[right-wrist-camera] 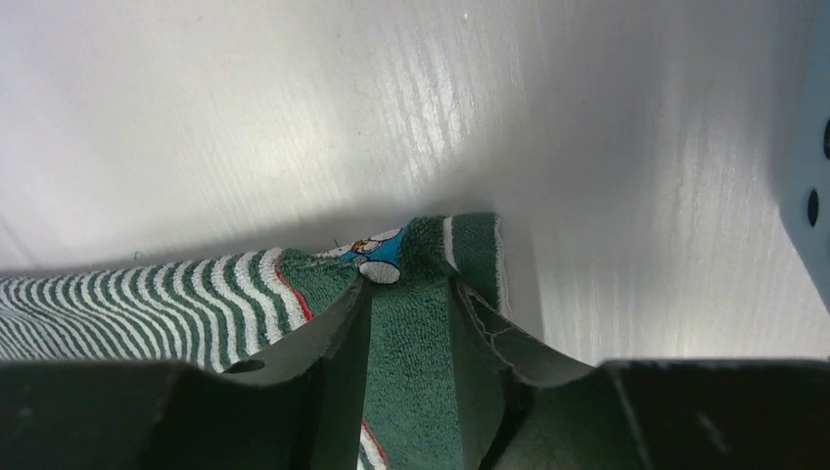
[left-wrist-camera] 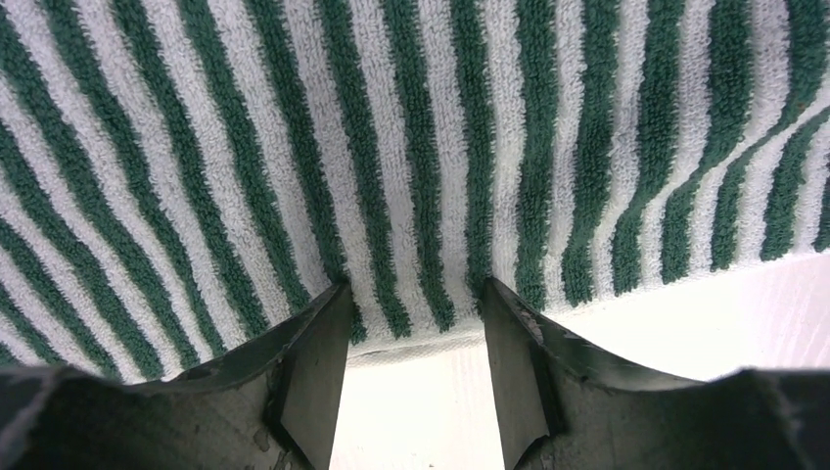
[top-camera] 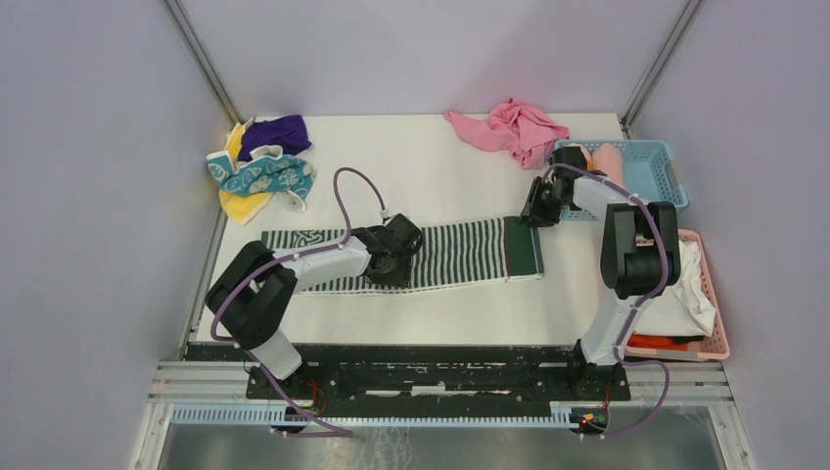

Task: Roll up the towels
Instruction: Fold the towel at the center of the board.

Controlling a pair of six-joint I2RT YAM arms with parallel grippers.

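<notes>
While the striped towel (top-camera: 460, 255) lies flat across the middle of the table (top-camera: 431, 166), your right gripper (right-wrist-camera: 409, 289) is part open at its folded green end, and your left gripper (left-wrist-camera: 413, 294) rests unclenched at its near edge.

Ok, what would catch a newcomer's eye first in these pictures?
A long green-and-white striped towel lies stretched across the middle of the table. The right claw is part open at its right end, while the open left claw touches its edge midway. A heap of coloured towels sits in the far left corner, a pink cloth at the far edge.
</notes>
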